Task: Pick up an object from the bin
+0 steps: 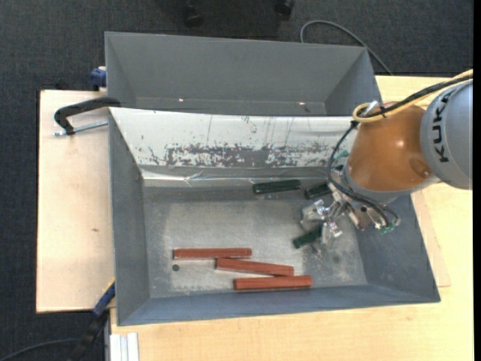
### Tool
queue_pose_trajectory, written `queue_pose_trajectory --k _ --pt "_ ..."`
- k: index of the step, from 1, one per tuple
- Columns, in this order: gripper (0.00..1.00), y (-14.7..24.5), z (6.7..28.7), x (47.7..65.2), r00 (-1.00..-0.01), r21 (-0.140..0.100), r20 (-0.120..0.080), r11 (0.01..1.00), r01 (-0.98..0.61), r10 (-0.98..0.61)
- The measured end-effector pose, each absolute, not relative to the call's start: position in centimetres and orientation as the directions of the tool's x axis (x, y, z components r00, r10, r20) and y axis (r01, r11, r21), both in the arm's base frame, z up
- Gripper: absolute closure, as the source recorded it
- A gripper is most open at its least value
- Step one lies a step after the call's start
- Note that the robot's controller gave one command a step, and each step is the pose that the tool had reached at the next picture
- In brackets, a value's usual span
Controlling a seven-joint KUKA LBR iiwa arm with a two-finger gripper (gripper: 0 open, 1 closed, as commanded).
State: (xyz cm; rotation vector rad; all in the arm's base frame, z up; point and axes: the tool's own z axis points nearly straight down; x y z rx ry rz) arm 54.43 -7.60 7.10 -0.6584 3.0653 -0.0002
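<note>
My gripper (325, 228) hangs low at the right side of the bin floor, under the orange cover. A small dark green piece (304, 239) lies right at its fingertips, touching or nearly so; whether it sits between them I cannot tell. A longer dark green stick (276, 188) lies against the back wall, a little up and left of the gripper. Three reddish-brown sticks lie at the front of the floor, the nearest one (272, 282) down and left of the gripper.
The other two reddish-brown sticks (212, 254) (255, 267) lie side by side toward the front left. A small dark speck (176, 268) sits near their left end. The bin's steep right wall stands close beside the gripper.
</note>
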Motion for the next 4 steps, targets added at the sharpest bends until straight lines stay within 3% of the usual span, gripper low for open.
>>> queue_pose_trajectory --k 1,4 --pt "1.00 -7.5 9.5 54.6 -0.912 -0.003 -0.008 0.912 -0.410 -0.410" --pt "1.00 -7.5 11.2 55.1 -0.914 -0.002 -0.006 0.914 -0.406 -0.406"
